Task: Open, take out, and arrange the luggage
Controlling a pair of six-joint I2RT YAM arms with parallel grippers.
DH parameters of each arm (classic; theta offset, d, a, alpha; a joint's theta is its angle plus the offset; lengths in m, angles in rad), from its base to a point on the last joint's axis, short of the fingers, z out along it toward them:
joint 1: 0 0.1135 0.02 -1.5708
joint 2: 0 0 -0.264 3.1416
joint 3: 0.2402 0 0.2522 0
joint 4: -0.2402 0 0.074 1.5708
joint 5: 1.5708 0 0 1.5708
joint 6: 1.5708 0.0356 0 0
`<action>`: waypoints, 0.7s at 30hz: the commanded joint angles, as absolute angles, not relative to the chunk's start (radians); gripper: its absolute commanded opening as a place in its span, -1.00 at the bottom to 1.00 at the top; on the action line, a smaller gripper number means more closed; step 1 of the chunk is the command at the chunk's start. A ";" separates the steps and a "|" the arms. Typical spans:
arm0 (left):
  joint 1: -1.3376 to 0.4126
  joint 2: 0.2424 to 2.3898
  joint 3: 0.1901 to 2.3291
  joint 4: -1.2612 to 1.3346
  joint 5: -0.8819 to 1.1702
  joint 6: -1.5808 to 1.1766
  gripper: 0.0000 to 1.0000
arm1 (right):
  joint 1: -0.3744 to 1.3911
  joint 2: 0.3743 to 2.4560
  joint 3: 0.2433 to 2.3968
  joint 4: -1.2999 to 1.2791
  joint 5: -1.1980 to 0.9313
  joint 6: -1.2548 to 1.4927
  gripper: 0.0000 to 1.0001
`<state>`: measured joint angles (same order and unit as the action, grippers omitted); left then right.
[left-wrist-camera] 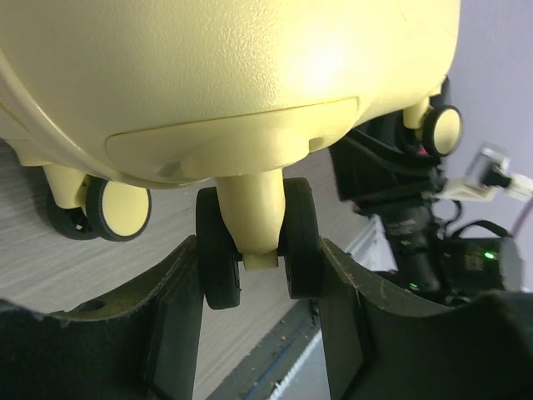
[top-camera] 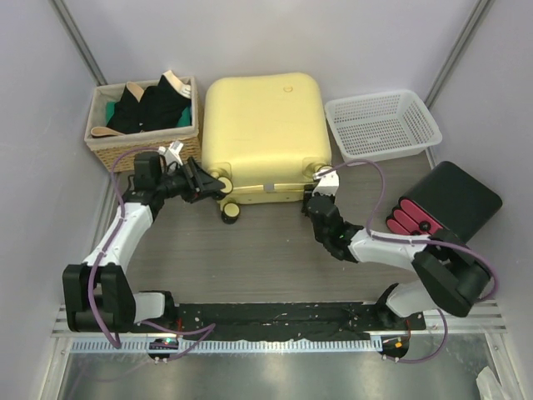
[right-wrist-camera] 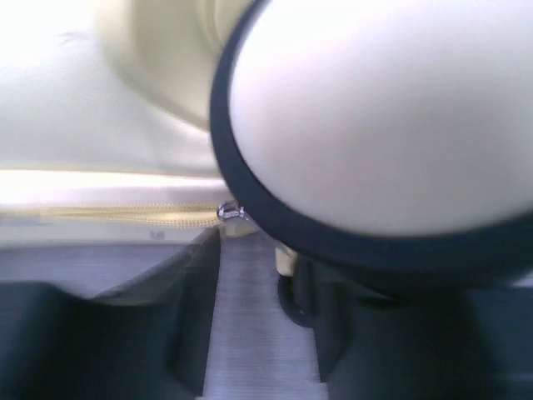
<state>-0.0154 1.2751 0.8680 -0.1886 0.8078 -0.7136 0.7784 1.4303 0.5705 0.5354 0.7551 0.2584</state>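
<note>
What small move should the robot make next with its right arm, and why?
Probably ease the right end effector forward to the zipper pull and pinch it. The suitcase is closed, the pull hangs just ahead of that open end effector, and the left end effector clamps a wheel, steadying the case.

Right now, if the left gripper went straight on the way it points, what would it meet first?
The left gripper would meet the twin caster wheel of the luggage, already between its fingers, then its underside; depth is unclear.
</note>
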 commanded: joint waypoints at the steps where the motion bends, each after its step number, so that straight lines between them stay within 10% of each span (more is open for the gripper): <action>1: 0.035 1.201 0.946 -0.230 0.684 -0.534 -1.00 | 0.741 1.295 0.656 0.335 0.413 0.118 0.19; 6: 0.035 1.181 0.965 -0.305 0.604 -0.483 -1.00 | 0.753 1.190 0.828 0.069 0.043 0.098 0.78; 21: 0.054 1.158 0.988 -0.371 0.500 -0.423 -1.00 | 0.666 1.308 1.233 -0.403 0.276 0.181 0.91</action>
